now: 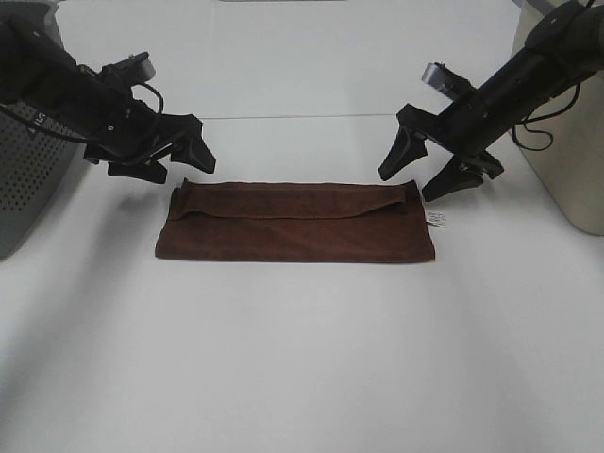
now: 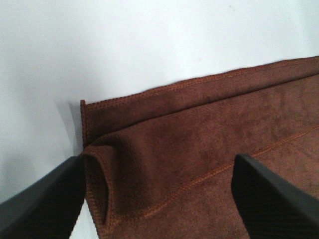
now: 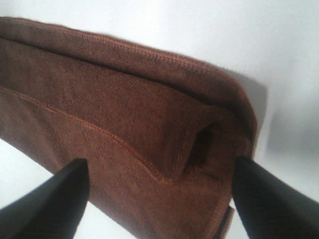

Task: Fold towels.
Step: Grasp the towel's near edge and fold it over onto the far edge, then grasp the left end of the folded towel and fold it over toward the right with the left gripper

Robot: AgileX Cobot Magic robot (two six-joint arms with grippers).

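The left gripper (image 1: 179, 165) is held open, with nothing between its jaws. It is positioned just above the far left corner of the towel (image 1: 293, 226). In the left wrist view, its two black fingers (image 2: 45, 199) are seen spread wide, one on each side of that corner, and no contact with the cloth is shown.

The right gripper (image 1: 409, 184) is likewise held open and empty. It is positioned over the far right corner of the towel. In the right wrist view, its fingers (image 3: 271, 199) are seen spread to either side of the corner, clear of the cloth.

The towel is brown and is laid flat as a long, narrow strip, between the two grippers and near the middle of the white table (image 1: 302, 377). A band along its far edge has been turned over onto the layer below. At each end of that band the cloth is raised into a small open loop. A stitched hem is visible along the edges.

A small white tag (image 1: 437, 220) is seen at the right end of the towel.

A grey perforated housing (image 1: 28, 189) is located at the left edge of the table, and a beige housing (image 1: 566, 160) at the right edge.
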